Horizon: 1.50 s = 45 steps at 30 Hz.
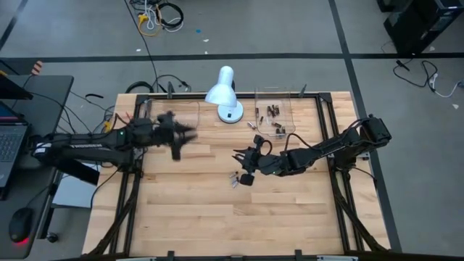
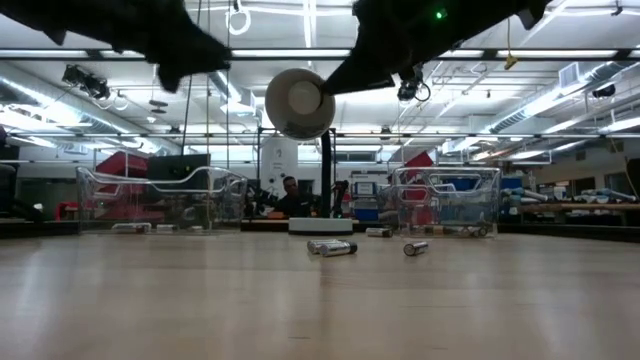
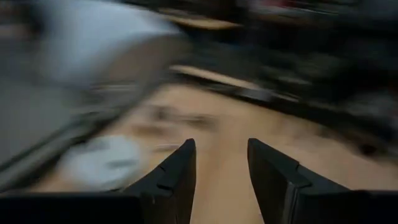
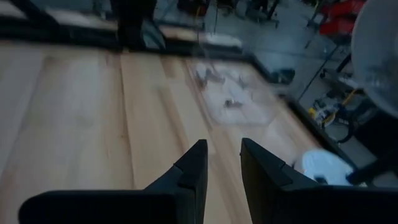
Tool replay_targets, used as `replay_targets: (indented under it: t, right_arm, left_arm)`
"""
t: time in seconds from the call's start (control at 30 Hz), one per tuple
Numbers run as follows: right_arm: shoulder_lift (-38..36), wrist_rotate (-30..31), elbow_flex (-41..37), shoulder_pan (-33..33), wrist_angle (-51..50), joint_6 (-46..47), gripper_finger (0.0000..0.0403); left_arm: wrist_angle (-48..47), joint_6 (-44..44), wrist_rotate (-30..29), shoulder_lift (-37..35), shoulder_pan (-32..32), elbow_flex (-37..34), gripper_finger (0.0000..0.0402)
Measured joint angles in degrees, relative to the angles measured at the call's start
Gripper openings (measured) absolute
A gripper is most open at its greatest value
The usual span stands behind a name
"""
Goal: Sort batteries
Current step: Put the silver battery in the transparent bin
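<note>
Batteries (image 2: 332,247) lie loose low in the middle of the low view, two or three silvery ones on the bare worktop (image 1: 203,210) with nothing to stop them rolling. From above, the same small cluster (image 1: 234,179) sits just left of centre, and the right hand (image 1: 245,161) hangs just behind it, fingers a little apart with nothing between them. If it drops slightly off line, I'd expect a fingertip to nudge a battery and send it rolling away across the wood.

The left hand (image 1: 181,135) is blurred in the upper left, over the near edge of the left tray (image 1: 168,110); its own camera shows the fingers (image 3: 174,177) parted and empty. A swing that fast could clip the tray wall or the lamp (image 1: 223,93) beside it.

Farther back, more batteries (image 1: 273,111) lie in the right tray (image 1: 286,98), upper centre. Both arms reaching toward the middle could cross paths there. Grey and brown cells look much alike from above, so one could land in the wrong tray.
</note>
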Motion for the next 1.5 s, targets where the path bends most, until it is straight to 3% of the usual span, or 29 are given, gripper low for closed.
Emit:
replay_targets:
  t: [0.07,0.17,0.33,0.67,0.77,1.17,1.5]
  right_arm:
    - [0.0,-0.03,0.0,-0.27,-3.16,1.46,0.0082]
    - [0.0,-2.92,0.0,-0.31,-8.69,4.15,0.0084]
    - [0.0,-15.32,0.0,-0.27,-17.62,4.42,0.0083]
    - [0.04,-23.32,0.0,0.41,-34.7,-3.77,0.0094]
    - [0.04,-26.94,0.0,0.56,-35.12,-4.93,0.0104]
    - [6.36,-28.55,-0.17,-1.35,-31.56,-5.25,0.0146]
    - [11.66,-34.39,0.07,-2.69,-30.45,-6.1,0.0132]
  left_arm:
    - [2.78,3.65,9.92,1.35,-1.53,-0.02,0.0142]
    - [2.59,7.94,15.94,3.59,-4.32,0.0,0.0142]
    - [1.69,10.93,15.6,8.77,-7.88,-0.02,0.0142]
    - [1.87,12.45,11.5,17.6,-9.23,-0.04,0.0142]
    - [2.09,12.62,11.51,18.22,-9.23,-0.04,0.0142]
    - [2.16,15.34,11.51,18.19,-9.22,-0.04,0.0142]
    - [3.31,15.29,11.51,18.19,-9.23,-0.04,0.0142]
